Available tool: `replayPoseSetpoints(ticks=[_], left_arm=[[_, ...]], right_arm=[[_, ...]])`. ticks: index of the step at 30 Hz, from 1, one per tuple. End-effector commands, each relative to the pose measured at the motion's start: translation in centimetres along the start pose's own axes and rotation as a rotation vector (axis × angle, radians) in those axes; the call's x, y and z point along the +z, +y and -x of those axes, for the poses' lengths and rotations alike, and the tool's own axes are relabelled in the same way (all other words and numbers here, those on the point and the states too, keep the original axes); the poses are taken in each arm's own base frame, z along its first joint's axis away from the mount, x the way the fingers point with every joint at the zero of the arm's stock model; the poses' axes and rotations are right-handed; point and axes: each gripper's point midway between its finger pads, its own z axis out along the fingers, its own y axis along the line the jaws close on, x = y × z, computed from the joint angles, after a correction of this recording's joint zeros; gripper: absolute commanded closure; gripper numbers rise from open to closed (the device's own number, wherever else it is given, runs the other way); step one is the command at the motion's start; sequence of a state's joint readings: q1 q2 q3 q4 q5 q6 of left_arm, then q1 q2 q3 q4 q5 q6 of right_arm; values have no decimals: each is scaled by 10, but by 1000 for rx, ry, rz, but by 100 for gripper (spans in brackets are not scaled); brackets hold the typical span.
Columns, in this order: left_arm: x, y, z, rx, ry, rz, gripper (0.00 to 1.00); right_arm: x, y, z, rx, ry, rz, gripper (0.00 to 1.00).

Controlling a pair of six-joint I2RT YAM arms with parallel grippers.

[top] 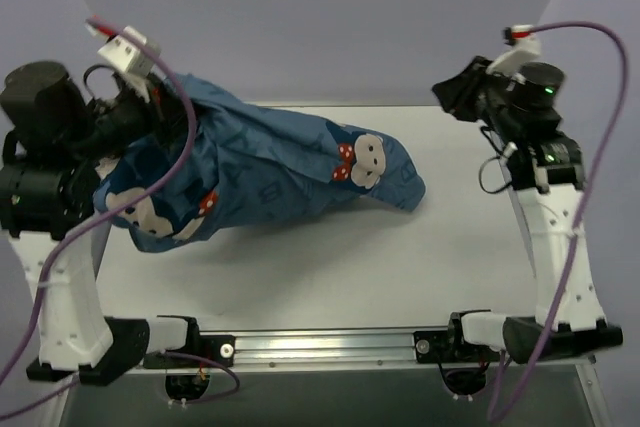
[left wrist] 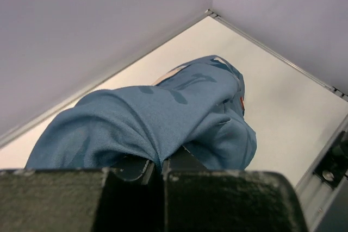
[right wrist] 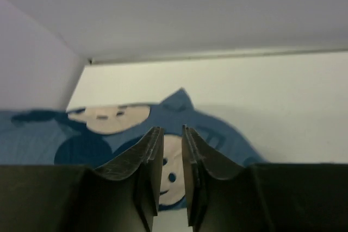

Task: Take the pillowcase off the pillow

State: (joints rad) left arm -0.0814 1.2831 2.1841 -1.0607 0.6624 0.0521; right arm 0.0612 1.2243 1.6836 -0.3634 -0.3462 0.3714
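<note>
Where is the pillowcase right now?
In the top view, the pillowcase hangs pinched in the left tool at far left, its other end lying on the table right of centre.

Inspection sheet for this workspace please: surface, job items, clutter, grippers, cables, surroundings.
Surface: white table, no stains seen.
Job's things: pillowcase, left end lifted, right end resting on table; pillow not visible.
Clutter: nothing seen.
Grippers: left gripper shut on pillowcase; right gripper slightly open, empty, away from it.
Cables: purple cable crosses the pillowcase near the left arm.
Surroundings: lilac walls; metal rail at near edge.
</note>
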Motion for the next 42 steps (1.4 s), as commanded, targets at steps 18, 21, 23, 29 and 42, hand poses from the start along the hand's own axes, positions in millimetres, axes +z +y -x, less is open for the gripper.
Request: replayPoseSetpoints(ticks=[18, 21, 23, 29, 42], left_arm=[[47, 37, 127, 161, -362, 189, 98], [51, 40, 125, 154, -356, 196, 98], [52, 42, 127, 164, -361, 206, 98], [53, 49, 127, 182, -360, 236, 98], [49, 41, 122, 187, -344, 208, 98]], right_arm=[[178, 19, -125, -258, 278, 54, 37], [133, 50, -72, -382, 155, 117, 30], [112, 84, -78, -539, 126, 193, 14], [44, 175, -118, -805, -18, 451, 1], [123, 190, -125, -838, -24, 438, 0]])
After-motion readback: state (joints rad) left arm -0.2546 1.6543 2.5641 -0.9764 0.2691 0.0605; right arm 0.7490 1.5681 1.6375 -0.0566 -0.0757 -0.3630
